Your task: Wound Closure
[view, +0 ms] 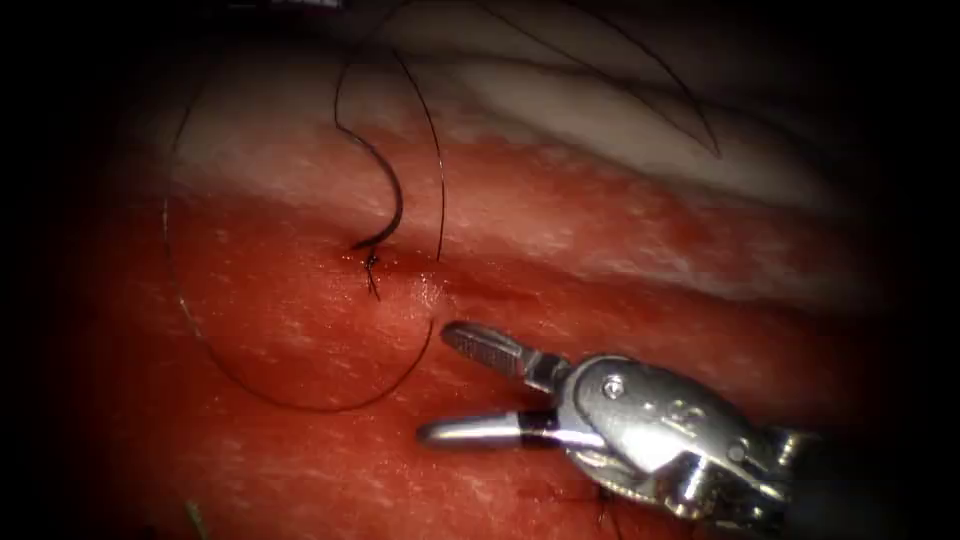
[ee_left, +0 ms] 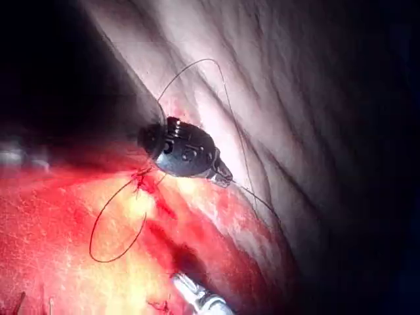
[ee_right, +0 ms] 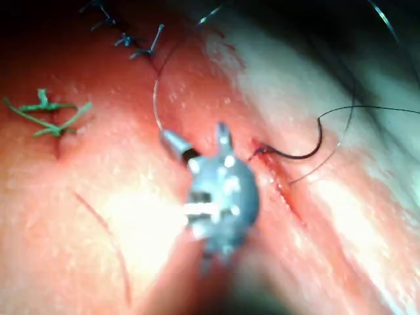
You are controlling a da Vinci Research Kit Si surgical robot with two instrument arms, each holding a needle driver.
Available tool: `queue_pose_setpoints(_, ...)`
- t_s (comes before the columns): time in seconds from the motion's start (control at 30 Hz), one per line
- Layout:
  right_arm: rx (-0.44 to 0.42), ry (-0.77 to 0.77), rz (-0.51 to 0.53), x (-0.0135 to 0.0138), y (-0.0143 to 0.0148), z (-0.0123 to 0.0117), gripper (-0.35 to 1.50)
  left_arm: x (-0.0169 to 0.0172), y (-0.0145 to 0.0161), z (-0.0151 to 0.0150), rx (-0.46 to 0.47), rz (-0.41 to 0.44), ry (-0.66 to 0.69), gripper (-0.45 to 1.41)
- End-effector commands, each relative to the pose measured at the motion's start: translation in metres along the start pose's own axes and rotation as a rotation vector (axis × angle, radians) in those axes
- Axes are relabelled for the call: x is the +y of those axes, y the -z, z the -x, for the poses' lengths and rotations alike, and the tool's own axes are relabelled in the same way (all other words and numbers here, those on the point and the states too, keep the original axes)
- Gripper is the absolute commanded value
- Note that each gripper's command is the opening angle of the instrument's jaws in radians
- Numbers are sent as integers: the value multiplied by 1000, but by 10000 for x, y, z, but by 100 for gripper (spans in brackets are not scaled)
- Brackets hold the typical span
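The curved needle (view: 395,195) stands up from the tissue (view: 300,330) with its lower end sunk in beside a small knot (view: 372,265) at the cut's left end; neither tool holds it. Thin dark thread (view: 250,385) loops wide around it on the left. My right tool (view: 434,384) lies low on the right with its jaws open and nothing between them, a little below the cut (view: 470,290). The right wrist view shows the same open right tool (ee_right: 195,132) next to the needle (ee_right: 305,154). My left tool (ee_left: 187,154) hovers away from the knot (ee_left: 140,182), by the pale fat.
Older dark stitches (ee_right: 125,36) and a green thread stitch (ee_right: 46,111) sit farther along the tissue. More thread (view: 640,80) arcs over the pale fat at the back. Red fluid wets the tissue around the cut.
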Motion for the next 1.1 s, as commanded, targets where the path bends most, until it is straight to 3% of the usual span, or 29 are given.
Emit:
queue_pose_setpoints(0.03,-10,25,4,15,-12,-5,-35,1,-8,5,17,12,15,-35)
queue_pose_setpoints(0.17,46,60,17,47,-29,-7,-35,10,-20,9,57,41,81,-35)
queue_pose_setpoints(0.23,89,79,22,70,-50,-3,-35,13,-31,12,77,54,106,-35)
queue_pose_setpoints(0.3,98,87,31,77,-70,5,-35,13,-40,14,94,60,122,-35)
queue_pose_setpoints(0.5,76,194,9,62,-131,31,-35,5,-71,17,171,84,136,-35)
queue_pose_setpoints(0.7,88,212,-32,43,-188,34,-35,-10,-98,23,264,129,168,-35)
queue_pose_setpoints(0.83,93,221,-54,32,-202,29,-35,-23,-105,34,292,141,153,-35)
queue_pose_setpoints(1.1,135,220,-77,18,-194,14,-35,-57,-114,81,321,155,106,-35)
